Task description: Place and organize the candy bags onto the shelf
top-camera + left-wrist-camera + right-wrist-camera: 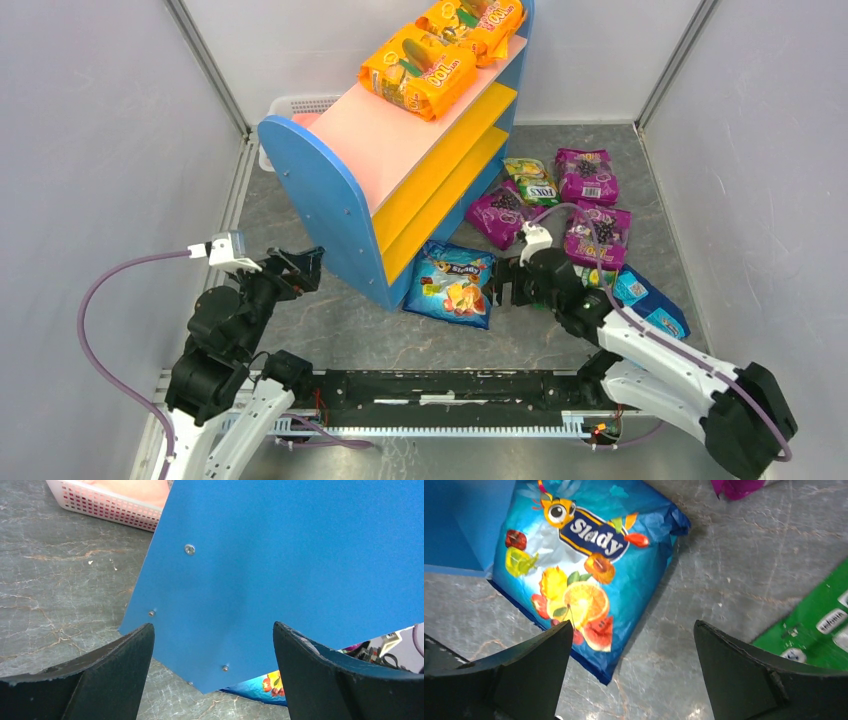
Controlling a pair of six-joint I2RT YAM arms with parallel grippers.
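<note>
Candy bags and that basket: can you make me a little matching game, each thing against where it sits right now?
1. orange bags
2. Slady bag
3. purple bags
4. basket

A. behind the shelf
B. on the table, in the loose pile
C. on the shelf's pink top
D. on the table, alone at the shelf's foot

Pairs: 1-C, 2-D, 3-B, 4-A

Top camera looked down from the near side. Left wrist faced the shelf (pixel 300 555) close up; right wrist, the blue bag (pixel 584 580); top showed both.
</note>
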